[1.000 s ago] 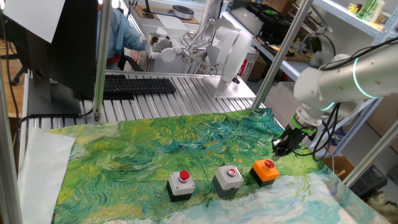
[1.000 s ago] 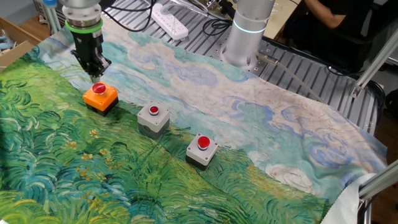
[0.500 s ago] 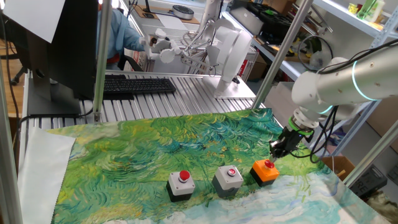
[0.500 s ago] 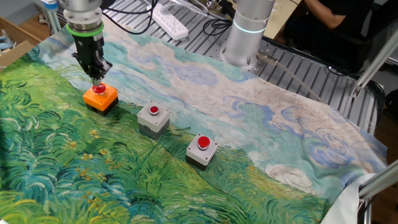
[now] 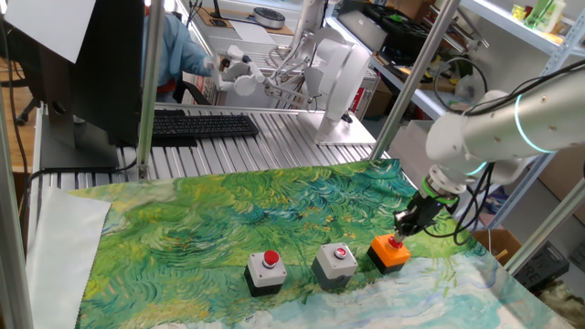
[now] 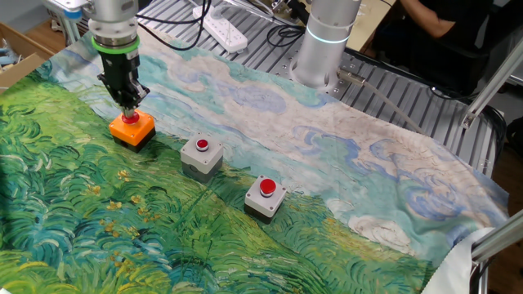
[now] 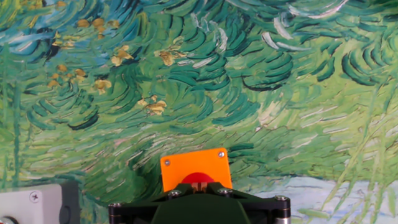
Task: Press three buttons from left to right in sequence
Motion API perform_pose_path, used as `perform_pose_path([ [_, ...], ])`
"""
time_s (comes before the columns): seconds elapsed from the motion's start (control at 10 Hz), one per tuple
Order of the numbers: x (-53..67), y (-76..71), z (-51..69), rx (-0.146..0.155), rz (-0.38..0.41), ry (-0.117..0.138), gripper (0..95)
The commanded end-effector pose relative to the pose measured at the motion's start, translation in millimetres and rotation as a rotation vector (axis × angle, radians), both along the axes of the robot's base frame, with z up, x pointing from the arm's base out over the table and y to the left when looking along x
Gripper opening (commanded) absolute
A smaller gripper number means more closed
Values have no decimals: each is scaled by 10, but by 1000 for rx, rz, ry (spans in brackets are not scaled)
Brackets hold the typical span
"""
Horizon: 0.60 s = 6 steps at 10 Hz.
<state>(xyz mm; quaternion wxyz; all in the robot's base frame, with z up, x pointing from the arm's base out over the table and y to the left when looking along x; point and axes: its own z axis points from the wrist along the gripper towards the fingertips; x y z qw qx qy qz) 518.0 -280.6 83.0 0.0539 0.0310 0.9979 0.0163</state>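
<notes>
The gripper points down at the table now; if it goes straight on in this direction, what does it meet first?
Most likely the red cap of the orange button unit. The gripper hangs directly above it, and may already touch it; the pictures do not settle that. The two grey units lie off to the side.

In the hand view the tool (image 7: 198,198) hides most of the orange button's red cap (image 7: 194,178).

My arm (image 5: 475,137) is glossy silver-white, built of rounded segments, with a thin glowing cyan ring near its elbow and a green band above the wrist. Below that band my gripper (image 6: 129,104) is black. Black cables loop beside the wrist; silver screws stud its dark plate.
</notes>
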Motion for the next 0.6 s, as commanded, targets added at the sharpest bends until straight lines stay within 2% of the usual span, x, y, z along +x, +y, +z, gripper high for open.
perform_pose_path([
  [0.1,9,16,-32,-3,-9,2,0],
  [0.3,-15,61,40,-3,-18,3,0],
  [0.4,-30,97,184,-5,-18,14,0],
  [0.6,-46,119,304,-8,-17,17,0],
])
